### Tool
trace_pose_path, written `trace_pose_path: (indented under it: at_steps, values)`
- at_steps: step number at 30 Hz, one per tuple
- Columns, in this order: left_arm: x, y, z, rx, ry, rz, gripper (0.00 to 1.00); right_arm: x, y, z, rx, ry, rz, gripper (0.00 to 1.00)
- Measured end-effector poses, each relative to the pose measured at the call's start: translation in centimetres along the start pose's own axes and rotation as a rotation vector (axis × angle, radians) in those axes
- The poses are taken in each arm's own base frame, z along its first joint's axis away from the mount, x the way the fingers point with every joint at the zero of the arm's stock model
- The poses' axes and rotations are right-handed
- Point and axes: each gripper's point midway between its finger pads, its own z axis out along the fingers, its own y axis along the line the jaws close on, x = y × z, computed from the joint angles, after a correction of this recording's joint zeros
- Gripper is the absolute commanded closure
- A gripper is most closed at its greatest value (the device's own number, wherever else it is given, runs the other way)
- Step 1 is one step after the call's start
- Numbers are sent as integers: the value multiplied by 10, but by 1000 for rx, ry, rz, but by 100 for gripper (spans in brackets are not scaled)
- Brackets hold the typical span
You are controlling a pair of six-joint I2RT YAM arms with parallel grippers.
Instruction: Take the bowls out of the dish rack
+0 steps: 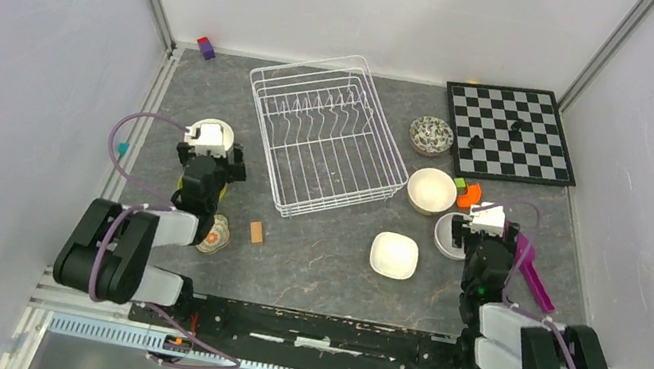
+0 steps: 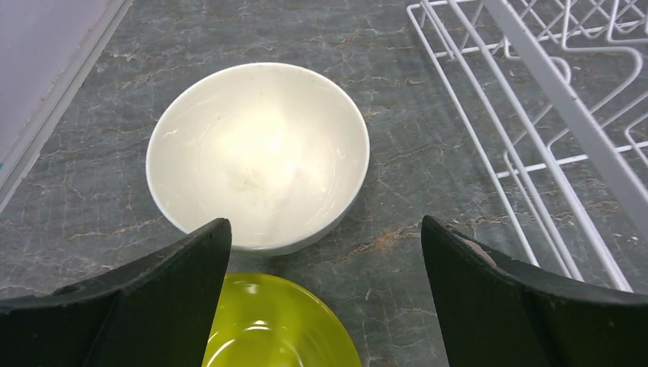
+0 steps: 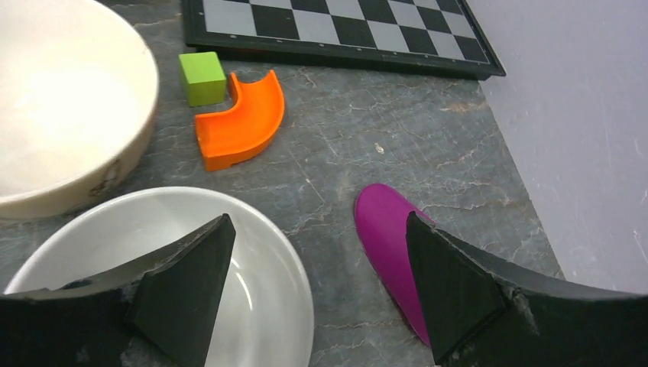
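Observation:
The white wire dish rack [image 1: 327,134] stands mid-table with no bowls in it; its edge shows in the left wrist view [image 2: 550,99]. My left gripper [image 1: 206,155] is open and empty, above a white bowl [image 2: 258,157] and a lime green bowl [image 2: 279,325] left of the rack. A patterned bowl [image 1: 215,234] sits near the left arm. My right gripper [image 1: 480,224] is open and empty, its left finger over a white bowl [image 3: 267,290]. A tan bowl [image 1: 431,191], a floral bowl [image 1: 431,136] and a squarish white bowl [image 1: 394,255] sit right of the rack.
A chessboard [image 1: 510,131] with a few pieces lies at the back right. A green cube [image 3: 202,78], an orange curved block [image 3: 238,122] and a magenta piece [image 3: 386,237] lie near my right gripper. A small wooden block [image 1: 257,231] and a purple block [image 1: 207,48] are on the left side.

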Motion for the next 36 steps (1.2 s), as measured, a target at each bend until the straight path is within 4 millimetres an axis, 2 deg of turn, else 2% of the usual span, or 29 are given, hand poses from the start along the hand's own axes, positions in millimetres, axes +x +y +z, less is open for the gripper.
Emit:
trace_pose_path:
  at_steps: [6, 8, 13, 15, 36]
  values:
    - [7, -2, 11, 15, -26, 11, 0, 12, -7, 13, 25, 6, 43, 7]
    - [5, -2, 12, 21, -37, 7, 0, 7, -9, 17, 37, -21, 64, 7]
    - [4, -3, 12, 32, -40, 6, 0, -18, -17, 20, 69, -127, 122, 6]
    - [4, -3, 12, 31, -40, 5, 0, -23, -19, 20, 73, -147, 132, 2]
    - [4, -3, 12, 33, -39, 5, 0, -30, -10, 21, 19, -176, 124, 2]
